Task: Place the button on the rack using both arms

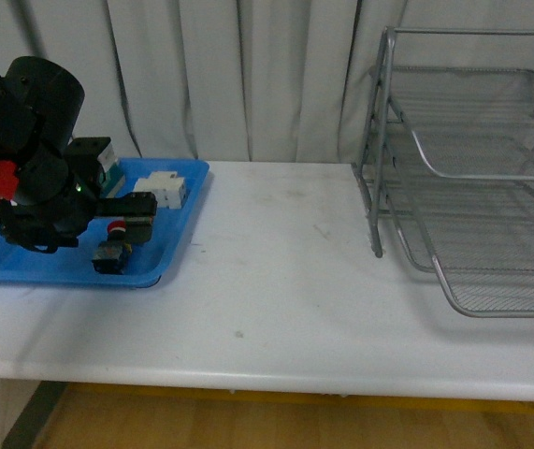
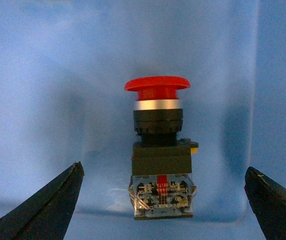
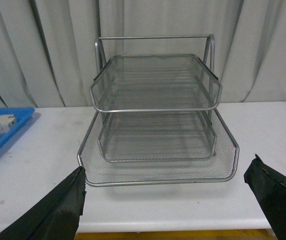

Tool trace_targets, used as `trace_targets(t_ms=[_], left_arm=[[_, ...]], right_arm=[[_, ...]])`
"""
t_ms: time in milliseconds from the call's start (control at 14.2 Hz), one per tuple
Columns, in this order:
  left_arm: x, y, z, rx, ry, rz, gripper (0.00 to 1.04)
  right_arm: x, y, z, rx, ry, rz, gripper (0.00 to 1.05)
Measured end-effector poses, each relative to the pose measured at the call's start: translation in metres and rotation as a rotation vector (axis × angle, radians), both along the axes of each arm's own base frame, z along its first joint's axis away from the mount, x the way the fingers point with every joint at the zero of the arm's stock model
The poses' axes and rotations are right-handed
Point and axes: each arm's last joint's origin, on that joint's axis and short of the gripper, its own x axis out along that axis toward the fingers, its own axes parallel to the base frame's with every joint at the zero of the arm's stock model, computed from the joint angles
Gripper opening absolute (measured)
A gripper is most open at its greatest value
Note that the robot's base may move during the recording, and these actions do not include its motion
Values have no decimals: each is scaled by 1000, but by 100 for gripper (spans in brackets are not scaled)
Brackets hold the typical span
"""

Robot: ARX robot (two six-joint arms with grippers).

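The button (image 2: 159,150), with a red mushroom cap, silver ring and dark blocky body, lies on the blue tray (image 2: 57,75). In the front view the button (image 1: 112,248) sits near the tray's front edge. My left gripper (image 2: 164,200) is open, its two black fingers (image 2: 47,207) wide on either side of the button's clear base without touching it. The left arm (image 1: 33,159) hangs over the tray. The silver wire-mesh rack (image 1: 472,178) stands at the table's right. My right gripper (image 3: 165,200) is open and empty, facing the rack (image 3: 155,115) from in front of its lowest tray.
The blue tray (image 1: 23,267) at the table's left also holds a white blocky component (image 1: 164,187), seen as well in the right wrist view as the white component (image 3: 0,124). The white table (image 1: 276,271) runs between tray and rack. Grey curtains (image 1: 248,75) hang behind.
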Motion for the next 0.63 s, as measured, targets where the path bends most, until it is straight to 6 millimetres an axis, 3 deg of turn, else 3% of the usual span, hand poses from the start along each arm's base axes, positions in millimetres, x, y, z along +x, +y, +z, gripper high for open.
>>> trace_targets(t_ms=[423,493,634], left_arm=[[5,-1,-23,28,23,-36,98],[5,-1,-26,35,26,-44,93],[9,-1,-24,38,15,-46,71]], right_arm=[[0,0,0,0,0,0,98],[0,0,0,0,0,0,98],[0,0,0,0,0,0,98]])
